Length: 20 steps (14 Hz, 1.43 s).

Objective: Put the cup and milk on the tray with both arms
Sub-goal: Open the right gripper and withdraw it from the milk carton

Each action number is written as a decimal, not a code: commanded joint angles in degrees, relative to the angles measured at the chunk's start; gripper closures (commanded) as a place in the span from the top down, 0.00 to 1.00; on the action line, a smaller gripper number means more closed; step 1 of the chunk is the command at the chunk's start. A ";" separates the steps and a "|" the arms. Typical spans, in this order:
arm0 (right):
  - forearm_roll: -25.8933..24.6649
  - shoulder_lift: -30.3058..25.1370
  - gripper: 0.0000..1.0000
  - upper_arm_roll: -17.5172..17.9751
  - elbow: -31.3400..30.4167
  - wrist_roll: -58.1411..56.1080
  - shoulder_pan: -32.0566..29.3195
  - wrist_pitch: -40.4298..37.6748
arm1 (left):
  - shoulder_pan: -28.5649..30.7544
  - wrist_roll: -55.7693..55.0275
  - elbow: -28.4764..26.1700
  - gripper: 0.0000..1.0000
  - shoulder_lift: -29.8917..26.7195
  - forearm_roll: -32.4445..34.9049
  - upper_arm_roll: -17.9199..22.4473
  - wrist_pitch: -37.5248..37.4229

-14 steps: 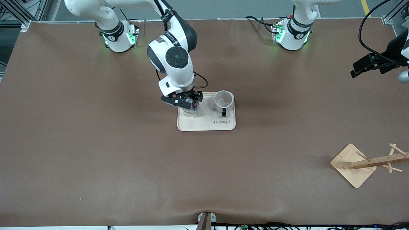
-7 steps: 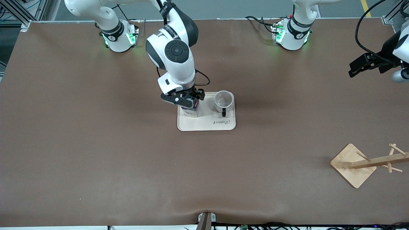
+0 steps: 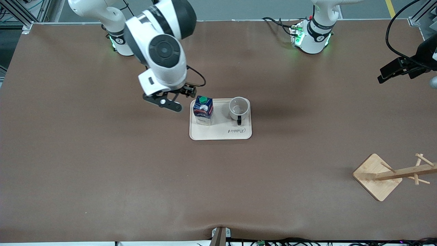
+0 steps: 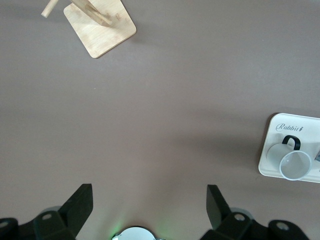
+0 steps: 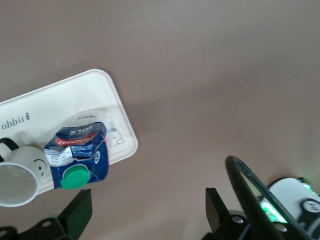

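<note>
The cream tray (image 3: 222, 132) lies mid-table. The milk (image 3: 203, 110) stands upright on the tray, at the tray's end toward the right arm. The cup (image 3: 238, 107) stands upright beside it on the tray, handle toward the front camera. My right gripper (image 3: 169, 99) is open and empty, up over the bare table beside the tray's right-arm end. Its wrist view shows the milk (image 5: 80, 152), the cup (image 5: 17, 182) and the tray (image 5: 75, 100), with the gripper (image 5: 148, 210) clear of them. My left gripper (image 3: 392, 71) is open and empty, raised over the left arm's end of the table. Its wrist view (image 4: 150, 210) shows the cup (image 4: 294, 164) on the tray (image 4: 287, 131).
A wooden stand with pegs, on a square base (image 3: 375, 177), stands upright near the front camera at the left arm's end; it also shows in the left wrist view (image 4: 100, 30). Brown table surface surrounds the tray.
My right gripper has let go of the milk, opened, risen and moved off the tray toward the right arm's end. The milk stays standing on the tray. The left gripper shifted slightly.
</note>
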 commanded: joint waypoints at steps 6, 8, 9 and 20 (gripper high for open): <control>-0.58 -2.23 1.00 -1.76 3.61 -17.11 -5.11 -3.50 | 0.20 0.76 -1.39 1.00 -1.51 -0.91 -0.63 0.50; -0.39 -2.23 1.00 -1.76 4.49 -23.93 -9.86 -3.76 | 0.20 0.76 -1.39 1.00 -1.51 -0.91 -0.63 0.50; -0.75 -2.32 1.00 -2.29 5.02 -24.76 -10.66 -3.76 | 0.20 0.76 -1.39 1.00 -1.42 -0.91 -0.63 0.50; 0.13 -17.59 1.00 -3.79 -7.24 -48.67 -27.71 -1.32 | 0.11 0.67 -1.30 1.00 -1.24 -0.91 -0.63 0.58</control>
